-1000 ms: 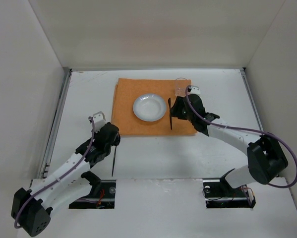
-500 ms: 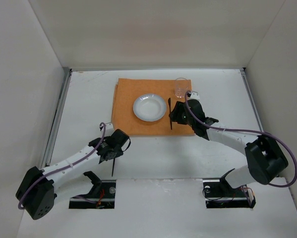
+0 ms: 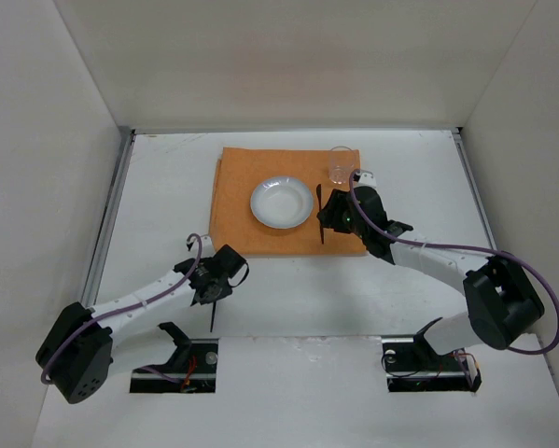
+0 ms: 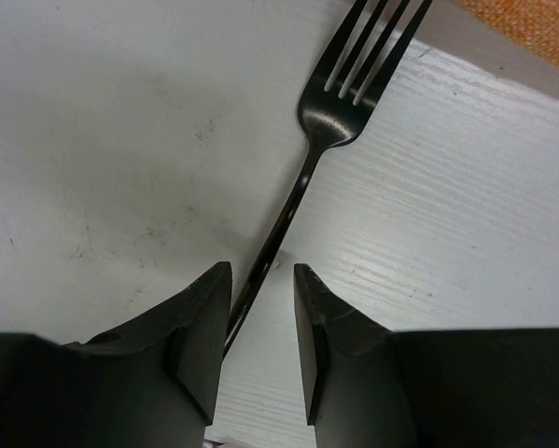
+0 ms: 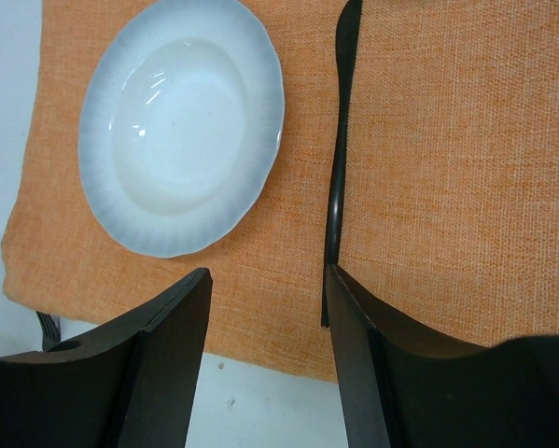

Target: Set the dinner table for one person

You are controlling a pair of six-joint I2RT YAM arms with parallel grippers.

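Observation:
The white dinner table [image 3: 288, 280] holds an orange mat [image 3: 237, 201] with a white plate [image 3: 282, 202], a clear glass [image 3: 340, 164] and a black knife [image 3: 321, 224] right of the plate. A black fork [image 3: 213, 313] lies on the table below the mat's left corner. My left gripper [image 3: 213, 291] is low over the fork; in the left wrist view [image 4: 260, 271] its jaws stand open astride the fork's handle [image 4: 302, 182]. My right gripper [image 3: 328, 215] is open over the mat [image 5: 428, 168], with the knife [image 5: 340, 140] beside its right finger and the plate [image 5: 181, 121] ahead on the left.
Thin metal rails run along the table's left [image 3: 106, 229] and right [image 3: 475, 191] edges. White walls enclose the back and both sides. The arm bases sit at the near edge.
My left gripper has moved right and down onto the fork's handle. My right gripper has shifted slightly nearer along the knife and stays open.

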